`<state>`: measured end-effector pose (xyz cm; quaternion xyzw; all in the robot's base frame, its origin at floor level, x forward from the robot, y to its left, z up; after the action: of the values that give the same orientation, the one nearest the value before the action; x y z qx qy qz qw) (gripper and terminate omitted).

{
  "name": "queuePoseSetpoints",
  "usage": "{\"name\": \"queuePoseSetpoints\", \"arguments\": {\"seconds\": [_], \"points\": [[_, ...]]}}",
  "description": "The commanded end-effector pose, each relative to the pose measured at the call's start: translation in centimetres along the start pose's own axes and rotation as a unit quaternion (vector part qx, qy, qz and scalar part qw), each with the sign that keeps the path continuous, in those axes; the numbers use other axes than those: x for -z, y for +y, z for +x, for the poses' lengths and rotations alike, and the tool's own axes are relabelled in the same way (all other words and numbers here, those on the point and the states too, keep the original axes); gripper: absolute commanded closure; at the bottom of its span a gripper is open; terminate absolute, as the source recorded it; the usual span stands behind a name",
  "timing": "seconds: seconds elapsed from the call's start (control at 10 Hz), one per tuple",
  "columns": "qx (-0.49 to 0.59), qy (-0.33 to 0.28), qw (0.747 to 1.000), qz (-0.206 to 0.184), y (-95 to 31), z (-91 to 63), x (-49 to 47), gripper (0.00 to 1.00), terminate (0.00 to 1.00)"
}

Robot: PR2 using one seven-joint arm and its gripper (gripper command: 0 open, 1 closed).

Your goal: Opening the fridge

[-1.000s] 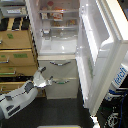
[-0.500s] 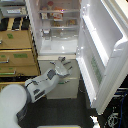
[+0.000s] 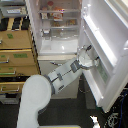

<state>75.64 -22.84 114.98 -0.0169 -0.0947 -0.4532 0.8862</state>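
Fridge [image 3: 57, 35] standing open at the frame's centre.

Its door [image 3: 107, 50] is being swung wide toward the exterior view's right; the gripper [image 3: 90, 57] is being held against the door's inner edge, finger spread unclear.

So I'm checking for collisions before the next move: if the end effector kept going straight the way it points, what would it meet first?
The end effector points toward the exterior view's right, at the inner side of the open fridge door. That door's shelving would likely be met first, though depth is unclear in this single view.
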Motion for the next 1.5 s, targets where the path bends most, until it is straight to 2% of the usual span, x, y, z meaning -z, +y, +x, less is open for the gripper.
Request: {"name": "queuePoseSetpoints", "arguments": {"seconds": [0.1, 0.4, 0.5, 0.8, 1.0, 1.5], "points": [[0.226, -0.147, 0.961, -0.067, -42.6, 22.2, -28.8, 0.00, 0.00], [0.227, -0.128, 0.963, -0.061, -34.9, 16.2, -21.3, 0.00, 0.00], [0.216, -0.124, 0.967, -0.052, -28.4, 10.1, -16.5, 0.00, 0.00], [0.087, -0.083, 0.991, -0.052, -7.6, -8.6, -3.4, 0.00, 0.00], [0.016, -0.065, 0.997, -0.047, 0.4, -16.7, 1.4, 0.00, 0.00], [-0.135, -0.034, 0.990, -0.023, 8.4, -37.1, 6.2, 0.00, 0.00]]}}
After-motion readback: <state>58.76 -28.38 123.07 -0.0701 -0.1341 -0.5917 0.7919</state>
